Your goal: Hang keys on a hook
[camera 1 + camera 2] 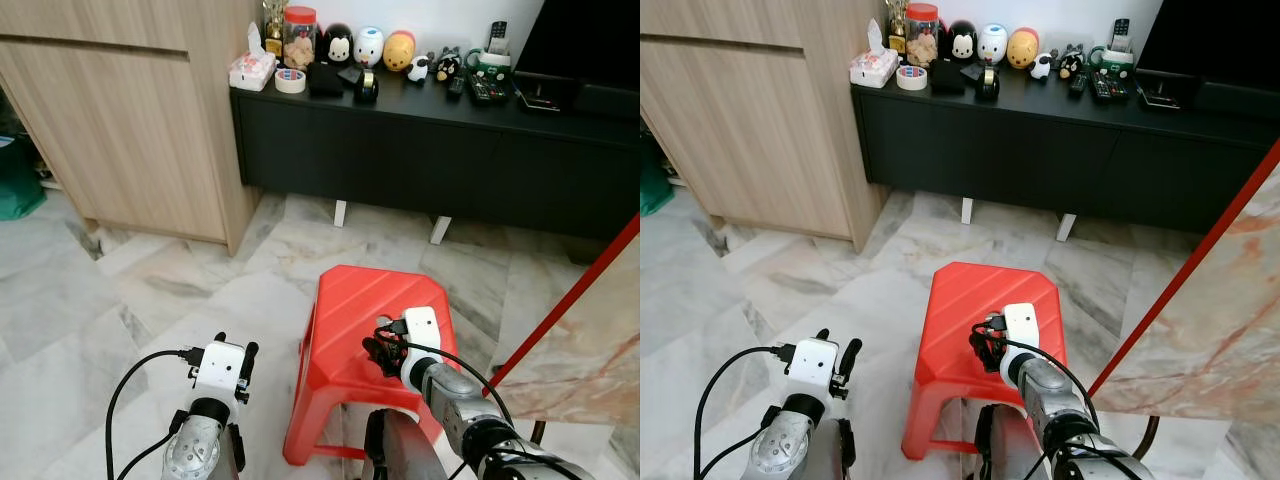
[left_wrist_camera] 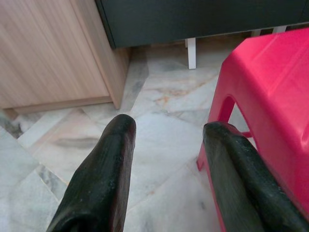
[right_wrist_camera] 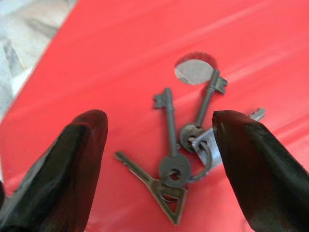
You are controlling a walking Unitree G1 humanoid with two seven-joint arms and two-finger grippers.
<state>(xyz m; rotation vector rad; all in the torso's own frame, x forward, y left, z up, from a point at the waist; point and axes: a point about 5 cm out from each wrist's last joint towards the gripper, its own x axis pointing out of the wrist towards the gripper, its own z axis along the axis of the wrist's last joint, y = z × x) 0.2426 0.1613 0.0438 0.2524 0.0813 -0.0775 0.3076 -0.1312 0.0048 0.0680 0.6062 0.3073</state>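
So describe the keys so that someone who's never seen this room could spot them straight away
Find the red plastic stool on the marble floor before the black cabinet. The keys lie on its seat beside a small round hole, between the open right claw fingers: a dark metal bunch on one ring, nothing else on the seat.

keys (image 3: pixel 181 154) lie on the red stool (image 1: pixel 345 310) (marble floor (image 1: pixel 150 290)).

Bright even indoor light, soft shadows, wrist-cam fingers (image 3: pixel 63 174) blurred (keys (image 3: pixel 186 154) slightly soft too).
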